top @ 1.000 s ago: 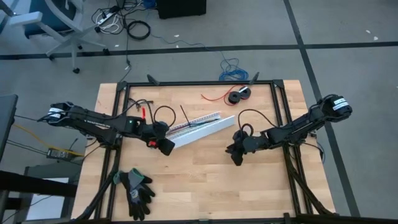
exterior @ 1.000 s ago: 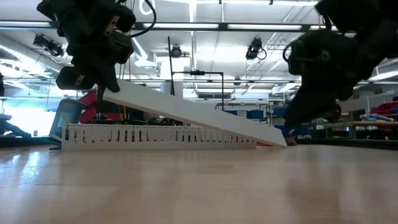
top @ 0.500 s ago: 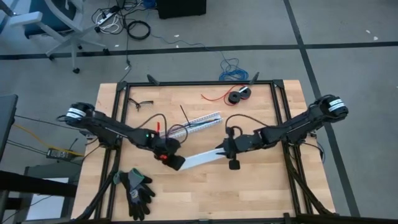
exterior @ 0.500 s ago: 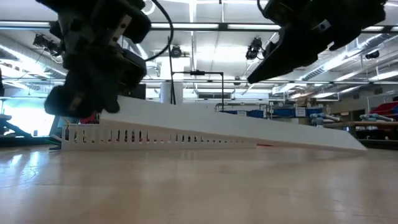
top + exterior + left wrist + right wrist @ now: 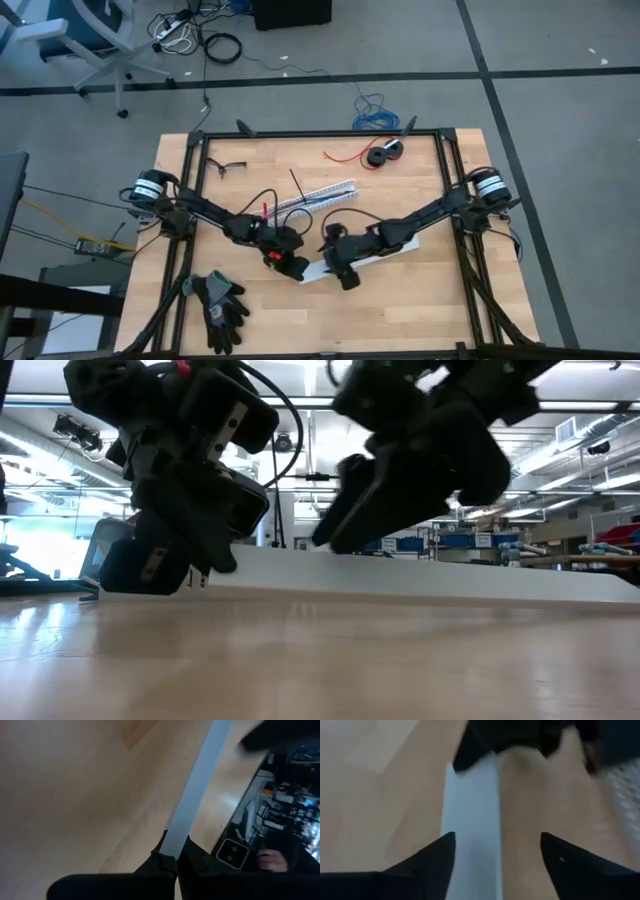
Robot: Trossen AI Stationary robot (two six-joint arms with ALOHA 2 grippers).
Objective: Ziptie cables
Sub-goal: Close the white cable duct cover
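**Both arms meet over a white strip at mid-table**

Wooden tabletop (image 5: 400, 300) inside a black frame fills my overhead feed, with grey floor around it. I see the left gripper (image 5: 296, 268) pressed together on one end of a long white strip (image 5: 385, 251), which lies flat across the front half of the table; my left wrist camera shows the strip (image 5: 196, 790) pinched between the dark fingers (image 5: 195, 862). The right gripper (image 5: 335, 262) hangs just beside it over the same strip, its fingers (image 5: 432, 860) spread wide, one on either side of the white surface, not holding anything that I can see.

The cables (image 5: 272, 211) sit behind the left arm, near a slotted white channel (image 5: 325, 191), apart from both grippers. A pair of dark gloves (image 5: 220, 300) rests at the front left, and a black spool with red wire (image 5: 383, 153) lies at the far edge.
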